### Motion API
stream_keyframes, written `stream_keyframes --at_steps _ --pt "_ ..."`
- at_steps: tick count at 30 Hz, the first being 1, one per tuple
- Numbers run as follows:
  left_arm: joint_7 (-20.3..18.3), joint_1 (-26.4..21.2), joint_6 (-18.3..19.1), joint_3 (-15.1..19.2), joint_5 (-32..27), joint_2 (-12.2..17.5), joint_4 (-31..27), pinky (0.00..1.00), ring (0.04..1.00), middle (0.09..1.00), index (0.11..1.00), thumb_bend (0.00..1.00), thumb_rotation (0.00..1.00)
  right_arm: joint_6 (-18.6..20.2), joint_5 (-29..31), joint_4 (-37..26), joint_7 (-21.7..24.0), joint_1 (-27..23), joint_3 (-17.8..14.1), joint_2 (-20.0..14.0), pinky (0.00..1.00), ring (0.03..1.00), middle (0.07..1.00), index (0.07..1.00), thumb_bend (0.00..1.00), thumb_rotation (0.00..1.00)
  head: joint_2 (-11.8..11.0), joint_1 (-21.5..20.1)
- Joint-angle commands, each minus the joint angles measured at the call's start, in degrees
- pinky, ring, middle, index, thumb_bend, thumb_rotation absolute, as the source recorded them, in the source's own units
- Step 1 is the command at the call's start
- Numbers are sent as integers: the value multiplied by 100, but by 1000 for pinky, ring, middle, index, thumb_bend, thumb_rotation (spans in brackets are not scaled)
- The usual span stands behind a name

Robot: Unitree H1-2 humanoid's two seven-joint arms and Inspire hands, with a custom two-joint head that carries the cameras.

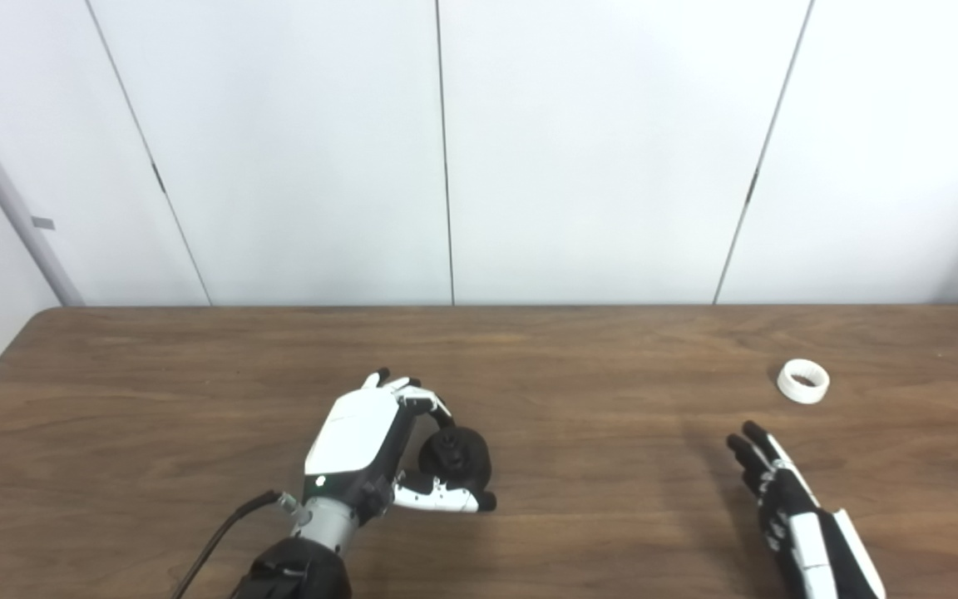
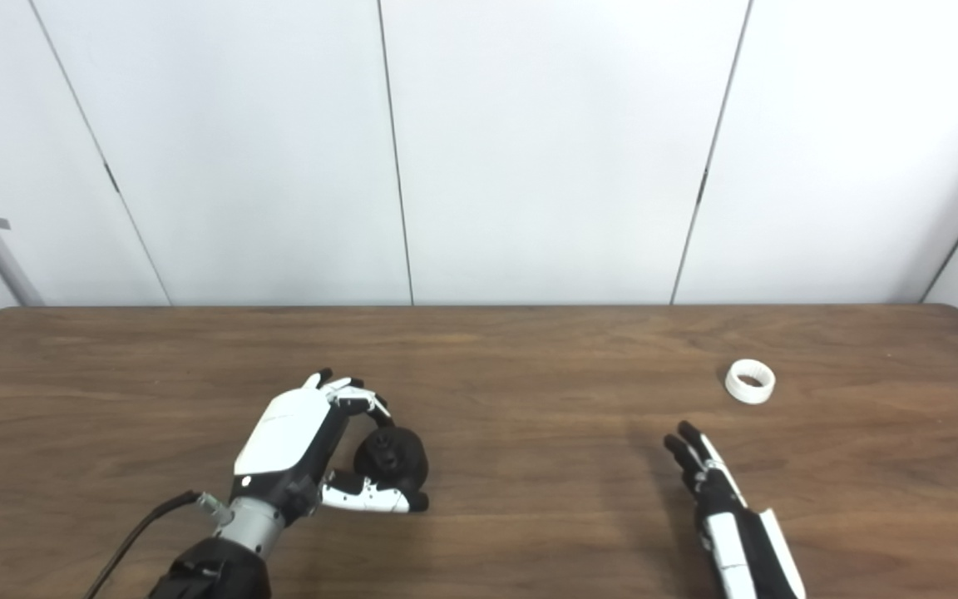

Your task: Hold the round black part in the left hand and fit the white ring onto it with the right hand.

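The round black part (image 1: 456, 458) rests on the brown table (image 1: 579, 358) left of centre. My left hand (image 1: 371, 441) curls around it, fingers bent over its far side and the thumb lying along its near side. Whether the grip is tight is not clear. The white ring (image 1: 803, 381) lies flat on the table at the right, on its own. My right hand (image 1: 787, 499) hovers low near the front edge, fingers straight and apart, pointing toward the ring and a short way short of it, holding nothing.
White wall panels stand behind the table's far edge. A black cable (image 1: 217, 541) trails from my left wrist toward the front edge. Bare wood lies between the two hands.
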Motion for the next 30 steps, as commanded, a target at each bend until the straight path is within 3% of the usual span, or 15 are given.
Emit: stream_keyframes --at_steps 1,17,22,30 --pt "233 -28 -221 -39 89 -59 -51 1000 885 748 481 524 52 22 -25 -120 -128 158 76 334 1000 975 920 938 585 988 28 -30" --pt "485 374 -419 -223 368 -295 252 1000 876 746 481 525 51 376 -30 -520 -402 190 312 261 1000 984 923 938 605 975 325 -213" --pt "769 444 -601 -304 374 -328 497 1000 881 745 481 524 50 410 -48 -577 -408 206 328 235 1000 985 925 938 618 974 383 -228" --pt "920 497 -534 -421 573 -361 587 1000 884 746 482 525 51 332 -76 -622 -389 199 317 188 1000 975 929 946 602 985 431 -209"
